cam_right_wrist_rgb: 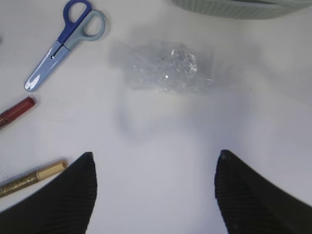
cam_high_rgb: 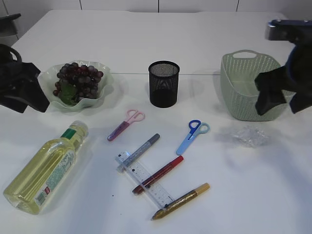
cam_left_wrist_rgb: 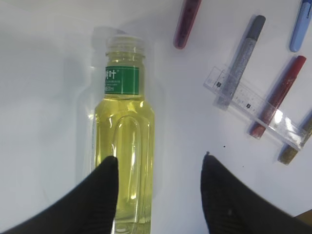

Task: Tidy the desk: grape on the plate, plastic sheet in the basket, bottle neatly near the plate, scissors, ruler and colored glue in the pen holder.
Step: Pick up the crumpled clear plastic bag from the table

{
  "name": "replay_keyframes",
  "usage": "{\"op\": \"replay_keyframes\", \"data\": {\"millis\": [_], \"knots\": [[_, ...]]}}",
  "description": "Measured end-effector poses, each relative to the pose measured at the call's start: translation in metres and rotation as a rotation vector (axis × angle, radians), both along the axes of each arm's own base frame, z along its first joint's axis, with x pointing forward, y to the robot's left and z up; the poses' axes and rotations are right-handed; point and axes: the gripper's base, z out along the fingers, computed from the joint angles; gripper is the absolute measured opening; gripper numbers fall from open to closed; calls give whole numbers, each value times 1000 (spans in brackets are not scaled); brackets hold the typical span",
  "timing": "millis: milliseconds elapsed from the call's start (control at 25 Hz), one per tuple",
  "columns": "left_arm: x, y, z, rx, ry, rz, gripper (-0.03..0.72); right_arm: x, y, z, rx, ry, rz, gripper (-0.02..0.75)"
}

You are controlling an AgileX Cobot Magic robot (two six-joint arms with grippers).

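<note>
While white tabletop (cam_high_rgb: 146,44) spreads bare rearward, pale cabinet panels (cam_high_rgb: 119,4) stand behind.

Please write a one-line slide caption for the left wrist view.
Open left tool hovering above a lying bottle of yellow liquid, beside glue pens on a clear ruler.

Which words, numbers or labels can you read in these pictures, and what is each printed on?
Bottle, green neck label: white characters, too blurred to quote.
Bottle body label: print too small to read.
Ruler: scale marks and digits, too small to read.
Nothing else carries text.
</note>
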Motion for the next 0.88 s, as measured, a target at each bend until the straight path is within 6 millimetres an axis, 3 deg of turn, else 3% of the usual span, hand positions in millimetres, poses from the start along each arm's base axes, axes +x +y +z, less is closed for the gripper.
{"op": "replay_keyframes", "data": {"millis": [240,400,560,880], "knots": [[-1,-2,0,35,-7,-25,396,31,7,-40,-22,64,-3,587],[-1,-2,0,39,-8,-26,396,42,7,-54,-44,47,5,627],[-1,-2,0,39,-8,-26,396,47,6,-59,-76,33,51,649],[1,-3,-5,29,4,-20,396,45,26,-58,-152,23,350,651]]}}
